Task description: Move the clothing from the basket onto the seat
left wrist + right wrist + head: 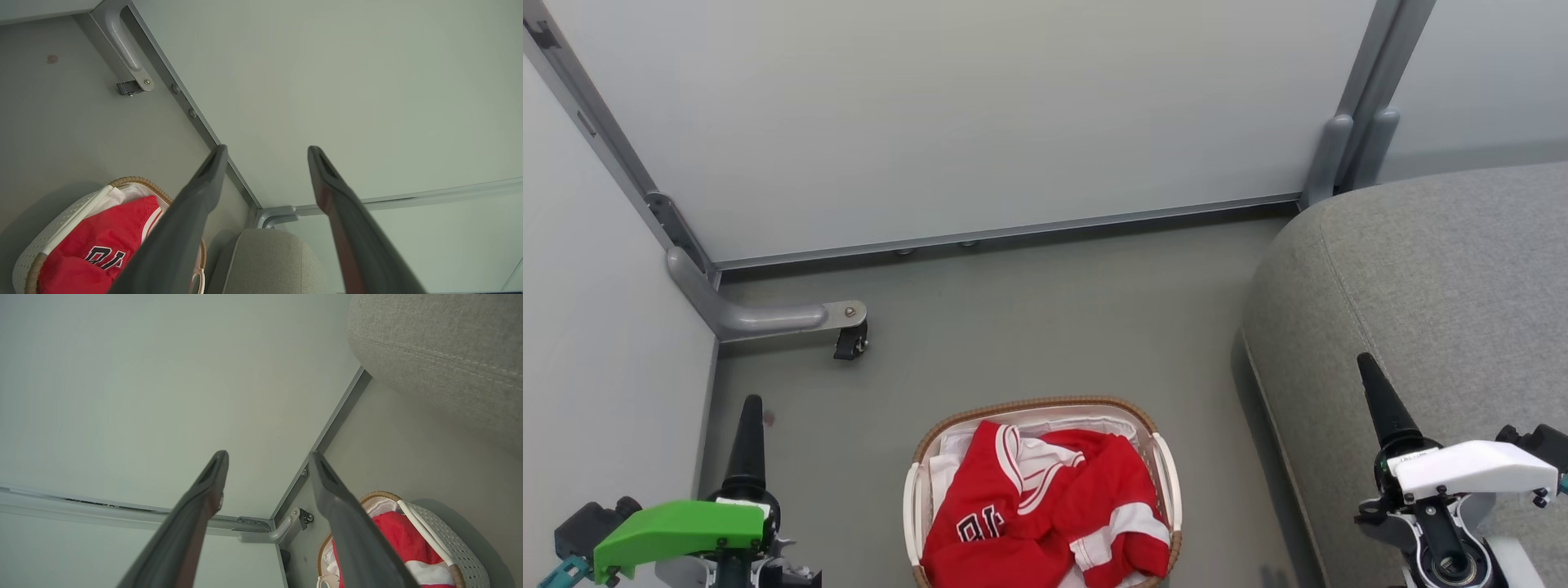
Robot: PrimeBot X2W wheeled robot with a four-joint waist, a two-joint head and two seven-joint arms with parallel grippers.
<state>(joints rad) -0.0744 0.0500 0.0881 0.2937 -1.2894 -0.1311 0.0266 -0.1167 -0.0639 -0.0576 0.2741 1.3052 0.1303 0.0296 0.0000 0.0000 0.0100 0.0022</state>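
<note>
The red clothing [1045, 506] with white stripe bands and dark numbers lies bunched in the oval white basket [1033, 404] on the floor at the bottom centre. To its right rises the grey seat [1437, 278]. My left gripper [750, 425] hovers left of the basket; my right gripper [1380, 408] hovers over the seat's front part. In the left wrist view the left gripper [267, 151] is open and holds nothing, with the clothing [102, 241], basket [49, 237] and seat [265, 261] below. The right gripper [267, 457] is open too, near the basket [449, 539], clothing [400, 535] and seat [441, 343].
Pale partition panels [964, 114] in grey metal frames close off the back and left. A bent frame foot with a black caster [849, 339] juts onto the grey floor [1029, 310] behind the basket. A white liner [947, 461] shows under the clothing.
</note>
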